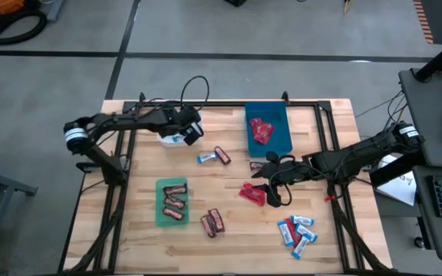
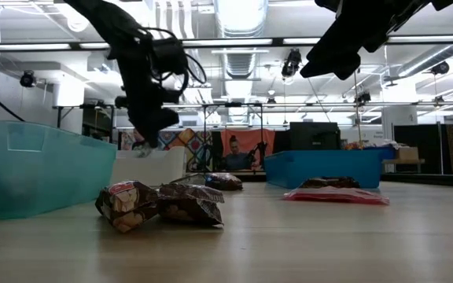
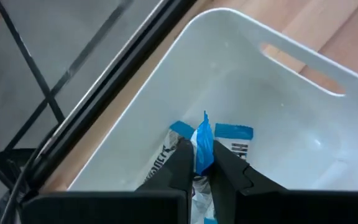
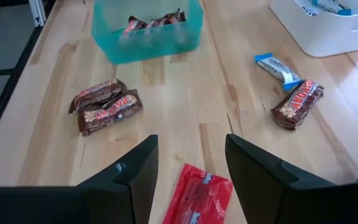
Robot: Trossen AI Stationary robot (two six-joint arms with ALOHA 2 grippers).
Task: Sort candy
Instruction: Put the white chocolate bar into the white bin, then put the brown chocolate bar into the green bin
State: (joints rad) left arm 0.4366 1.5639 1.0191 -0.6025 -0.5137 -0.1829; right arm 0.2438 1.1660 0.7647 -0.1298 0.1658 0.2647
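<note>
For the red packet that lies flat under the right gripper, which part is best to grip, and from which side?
Probably from straight above, across the narrow width. The red packet lies flat on the table, so there is no edge to reach from the side. The right gripper is open over it, one finger at each long side, so it may come straight down and close near the middle.

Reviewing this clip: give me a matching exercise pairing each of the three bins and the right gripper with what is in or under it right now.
Things:
1. white bin
2. green bin
3. blue bin
4. right gripper

Contents:
A. red packets
B. blue-and-white bars
C. one red packet on the table, jaws open
D. brown bars

Pairs: 1-B, 2-D, 3-A, 4-C
</note>
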